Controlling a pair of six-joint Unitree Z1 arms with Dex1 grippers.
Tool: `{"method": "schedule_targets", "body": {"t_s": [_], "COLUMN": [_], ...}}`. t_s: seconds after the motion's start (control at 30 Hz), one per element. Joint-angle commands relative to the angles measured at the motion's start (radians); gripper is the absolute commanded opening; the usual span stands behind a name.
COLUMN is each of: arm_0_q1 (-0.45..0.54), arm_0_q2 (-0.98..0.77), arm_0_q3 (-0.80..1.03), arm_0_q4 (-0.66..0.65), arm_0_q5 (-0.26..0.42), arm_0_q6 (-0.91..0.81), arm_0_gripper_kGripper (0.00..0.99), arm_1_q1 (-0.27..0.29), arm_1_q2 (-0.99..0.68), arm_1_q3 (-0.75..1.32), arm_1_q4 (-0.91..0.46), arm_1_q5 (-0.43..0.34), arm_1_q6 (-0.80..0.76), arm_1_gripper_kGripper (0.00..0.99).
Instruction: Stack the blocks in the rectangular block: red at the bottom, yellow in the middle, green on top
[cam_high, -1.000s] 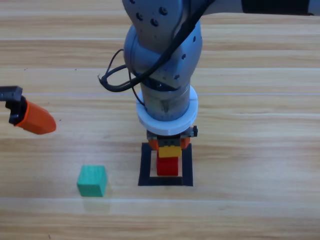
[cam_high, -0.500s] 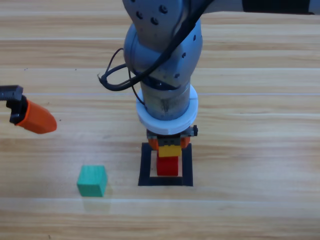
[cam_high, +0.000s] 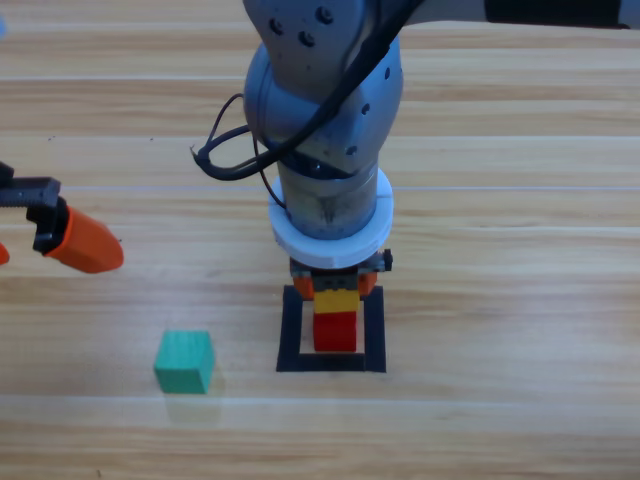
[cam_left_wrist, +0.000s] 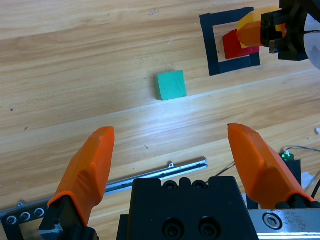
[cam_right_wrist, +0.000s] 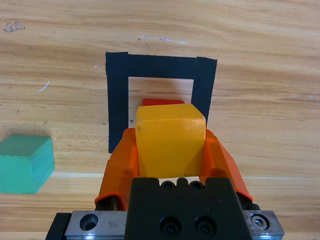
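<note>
Wooden tabletop (cam_high: 520, 200), with the rectangular tape outline (cam_high: 290, 335) as anchor: red (cam_high: 335, 332) sits inside it, and the right gripper (cam_high: 338, 290) clamps yellow (cam_high: 339, 299) just above red, apparently not yet let go. Green (cam_high: 184, 361) lies well apart to its left, untouched. The left gripper (cam_left_wrist: 172, 165) waits farther left, jaws spread wide. I'd say half done.

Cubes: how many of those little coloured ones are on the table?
3. The red cube sits inside the tape outline; the yellow cube is held above it by the right gripper; the green cube lies alone left of the outline.
</note>
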Motion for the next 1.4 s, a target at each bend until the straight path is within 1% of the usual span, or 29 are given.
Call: {"method": "schedule_targets", "body": {"t_s": [0.03, 0.07, 0.1, 0.13, 0.33, 0.43, 0.6, 0.7, 0.77, 0.8, 0.83, 0.87, 0.9, 0.97, 1.0, 1.07, 1.17, 1.2, 1.27, 1.3, 1.4], "arm_0_q1": [0.018, 0.018, 0.018, 0.018, 0.02, 0.02, 0.021, 0.035, 0.043, 0.05, 0.055, 0.061, 0.067, 0.07, 0.072, 0.073, 0.077, 0.078, 0.078, 0.078, 0.078], "arm_0_q2": [0.02, 0.02, 0.023, 0.025, 0.037, 0.039, 0.057, 0.134, 0.204, 0.249, 0.29, 0.318, 0.347, 0.397, 0.414, 0.447, 0.477, 0.49, 0.517, 0.532, 0.579], "arm_0_q3": [0.029, 0.029, 0.029, 0.029, 0.027, 0.029, 0.038, 0.042, 0.041, 0.041, 0.041, 0.041, 0.041, 0.039, 0.039, 0.039, 0.039, 0.038, 0.033, 0.03, 0.021], "arm_0_q4": [-0.019, -0.019, -0.019, -0.019, -0.02, -0.023, -0.046, -0.079, -0.1, -0.112, -0.126, -0.135, -0.149, -0.171, -0.178, -0.195, -0.214, -0.22, -0.23, -0.232, -0.237], "arm_0_q5": [-0.012, -0.013, -0.012, -0.012, -0.013, -0.015, -0.01, -0.021, -0.025, -0.03, -0.036, -0.039, -0.044, -0.05, -0.051, -0.058, -0.064, -0.065, -0.067, -0.067, -0.067], "arm_0_q6": [-0.009, -0.009, -0.009, -0.009, -0.009, -0.009, -0.03, -0.043, -0.052, -0.058, -0.059, -0.061, -0.061, -0.061, -0.061, -0.061, -0.062, -0.062, -0.062, -0.064, -0.064], "arm_0_gripper_kGripper": [0.963, 0.963, 0.963, 0.963, 0.963, 0.963, 0.96, 0.96, 0.96, 0.96, 0.96, 0.96, 0.96, 0.96, 0.96, 0.96, 0.96, 0.96, 0.96, 0.96, 0.96], "arm_1_q1": [0.026, 0.026, 0.026, 0.026, 0.026, 0.029, 0.058, 0.074, 0.078, 0.077, 0.078, 0.077, 0.066, 0.044, 0.037, 0.026, -0.005, -0.017, -0.066, -0.081, -0.089], "arm_1_q2": [0.081, 0.086, 0.09, 0.092, 0.09, 0.072, -0.071, -0.181, -0.272, -0.345, -0.439, -0.526, -0.637, -0.824, -0.892, -0.971, -1.016, -1.027, -1.048, -1.059, -1.089], "arm_1_q3": [-0.006, -0.009, -0.016, -0.017, -0.043, -0.098, -0.095, -0.043, 0.043, 0.142, 0.288, 0.428, 0.615, 0.92, 1.015, 1.101, 1.161, 1.184, 1.248, 1.273, 1.319], "arm_1_q4": [0.017, 0.017, 0.018, 0.02, 0.033, 0.073, 0.076, 0.073, 0.046, -0.008, -0.106, -0.215, -0.37, -0.645, -0.717, -0.755, -0.77, -0.789, -0.862, -0.882, -0.911], "arm_1_q5": [-0.004, -0.004, -0.004, -0.004, -0.004, -0.015, -0.088, -0.127, -0.144, -0.148, -0.15, -0.148, -0.137, -0.11, -0.102, -0.105, -0.101, -0.091, -0.035, -0.024, -0.021], "arm_1_q6": [0.011, 0.011, 0.01, 0.01, 0.008, 0.002, -0.024, -0.052, -0.067, -0.082, -0.104, -0.125, -0.156, -0.207, -0.23, -0.265, -0.328, -0.345, -0.388, -0.395, -0.412], "arm_1_gripper_kGripper": [0.606, 0.792, 0.951, 0.986, 0.99, 0.99, 0.99, 0.99, 0.989, 0.989, 0.989, 0.989, 0.989, 0.99, 0.99, 0.99, 0.99, 0.99, 0.99, 0.99, 0.99]}}
